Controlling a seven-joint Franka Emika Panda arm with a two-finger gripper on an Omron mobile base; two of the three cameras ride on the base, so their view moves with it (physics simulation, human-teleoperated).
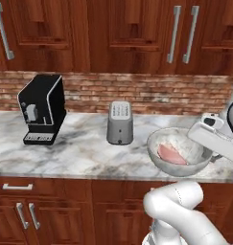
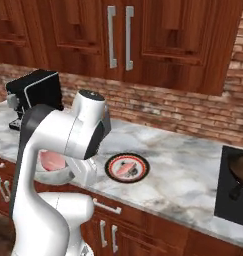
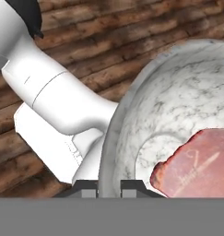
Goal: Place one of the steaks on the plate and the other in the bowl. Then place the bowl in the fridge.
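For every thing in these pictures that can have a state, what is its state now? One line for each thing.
bowl: lifted above the floor in the hand view, one steak inside
steak in the bowl: lying flat on the bowl's bottom
plate: on the counter, holding the other steak
steak on the plate: lying flat
gripper: shut on the bowl's rim
upper cabinet doors: closed

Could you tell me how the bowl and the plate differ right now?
The bowl is deep and grey-white speckled; the plate is flat, black-rimmed with a red ring. The gripper is shut on the bowl's rim at the counter's front edge; the plate lies free. Each holds a pink steak.
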